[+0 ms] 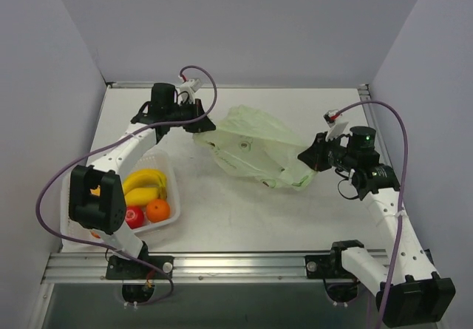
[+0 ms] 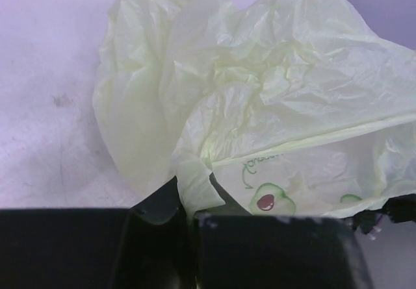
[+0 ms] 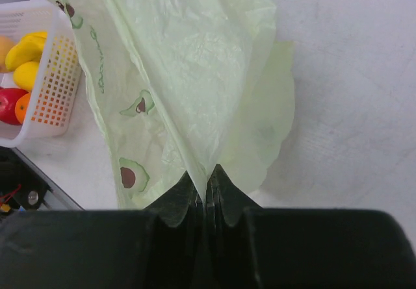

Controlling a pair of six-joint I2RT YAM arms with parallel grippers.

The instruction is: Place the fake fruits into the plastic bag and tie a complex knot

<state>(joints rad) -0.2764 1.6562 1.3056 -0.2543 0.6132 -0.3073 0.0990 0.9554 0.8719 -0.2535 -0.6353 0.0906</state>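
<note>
1. plastic bag (image 1: 255, 148): pale green, crinkly, avocado prints, held up between both grippers over table (image 1: 222, 218) centre.
2. fake fruits (image 1: 145, 198): bananas (image 1: 144, 180), lemon (image 1: 140, 196), apple (image 1: 134, 216), orange (image 1: 157, 210), bunched in white basket (image 1: 175, 188), apart from bag.

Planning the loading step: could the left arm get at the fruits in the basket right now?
Probably not yet: the left gripper is shut on the plastic bag. The fake fruits lie uncovered in the basket beside that arm.
</note>
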